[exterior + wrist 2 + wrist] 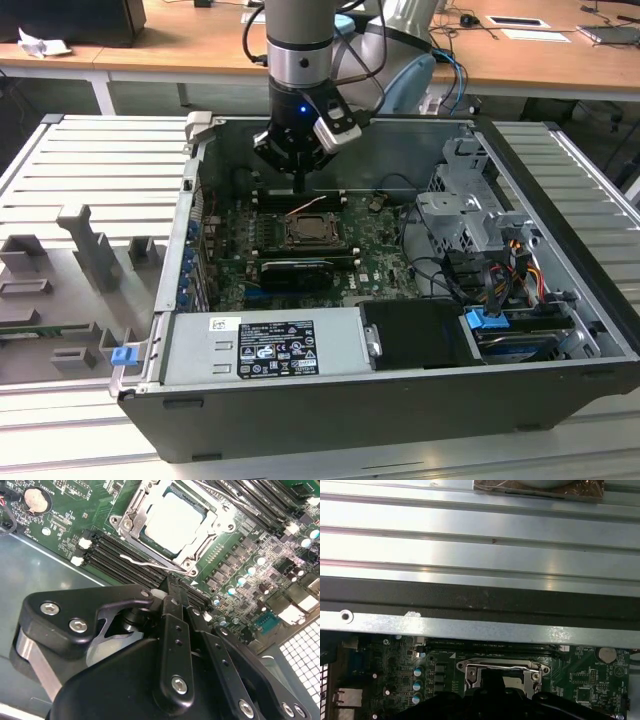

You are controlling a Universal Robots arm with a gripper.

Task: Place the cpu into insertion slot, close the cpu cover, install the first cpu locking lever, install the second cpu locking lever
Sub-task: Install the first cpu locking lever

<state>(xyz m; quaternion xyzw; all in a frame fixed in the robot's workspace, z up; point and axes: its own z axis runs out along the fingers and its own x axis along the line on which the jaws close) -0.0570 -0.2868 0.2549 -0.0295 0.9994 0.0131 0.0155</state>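
We find the cpu (172, 522) seated in the insertion slot (185, 562), and the cpu cover (215, 524) lies flat over it, retaining it. The gripper (298, 186), clenched and empty, hangs just beside the slot. Its narrow tip is near a locking lever (142, 562), apparently placed there to push it.

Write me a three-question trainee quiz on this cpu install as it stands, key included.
1. True or false: the pincer holds the cpu.
2. The cover is: A) standing upright; B) lying flat around the cpu; C) off the board.
3. What colour is the board around the cpu?
Key: 1 false; 2 B; 3 green.
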